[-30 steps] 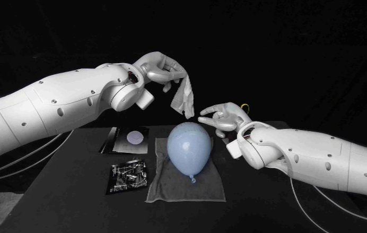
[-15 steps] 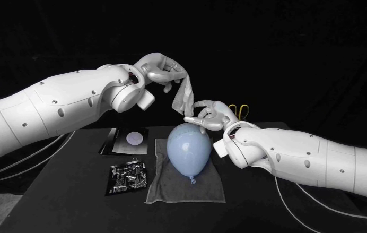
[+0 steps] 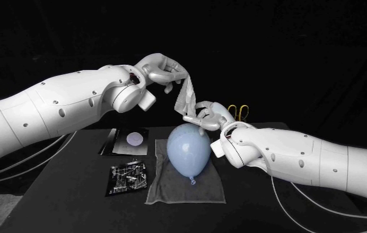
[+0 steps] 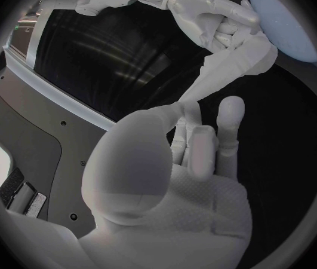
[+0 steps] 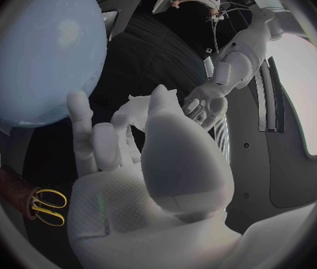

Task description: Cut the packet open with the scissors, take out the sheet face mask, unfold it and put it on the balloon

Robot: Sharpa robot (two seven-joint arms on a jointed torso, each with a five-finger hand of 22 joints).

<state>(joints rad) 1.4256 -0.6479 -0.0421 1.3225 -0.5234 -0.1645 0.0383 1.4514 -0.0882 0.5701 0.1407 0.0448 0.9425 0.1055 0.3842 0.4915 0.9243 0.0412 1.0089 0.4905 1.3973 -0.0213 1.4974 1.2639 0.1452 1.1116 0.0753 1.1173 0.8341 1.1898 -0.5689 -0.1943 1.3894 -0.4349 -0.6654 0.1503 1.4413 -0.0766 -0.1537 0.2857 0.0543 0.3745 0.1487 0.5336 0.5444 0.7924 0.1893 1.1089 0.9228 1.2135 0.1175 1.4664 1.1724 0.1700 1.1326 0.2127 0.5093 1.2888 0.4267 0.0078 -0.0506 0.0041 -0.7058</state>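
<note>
Sheet face mask point(image 3: 185, 92): one. A pale strip hanging in the air above the far end of the balloon, reaching down from the left hand to the right hand's open fingers, partly folded.

Balloon point(image 3: 189, 148): one, pale blue. It lies at the middle of the table point(image 3: 69, 201) on the cloth, with its knot at the near end.

Cloth point(image 3: 187, 190): one, grey, spread flat under the balloon.

Packet point(image 3: 126, 177): one, crinkled and shiny. It lies flat on the table just left of the cloth's near half.

Dark flat card point(image 3: 126, 140): one, with a pale round patch. It lies left of the cloth, farther back than the packet.

Scissors point(image 3: 238, 111): one pair with yellow handles, at the far right behind the right hand. The handles point up; the blades are hidden.

Left hand point(image 3: 162, 71): one, raised well above the table slightly left of the balloon. The left arm point(image 3: 61, 103) reaches in from the left, with the wrist bent so the hand points right and down. The fingers are curled narrow and pinch the upper end of the mask against the thumb.

Right hand point(image 3: 210, 117): one, low and just over the balloon's far end. The right arm point(image 3: 298, 156) reaches in from the right, forearm close above the table. The fingers and thumb are apart at the lower end of the mask, not yet gripping it. Whether the hand touches the balloon cannot be told.
</note>
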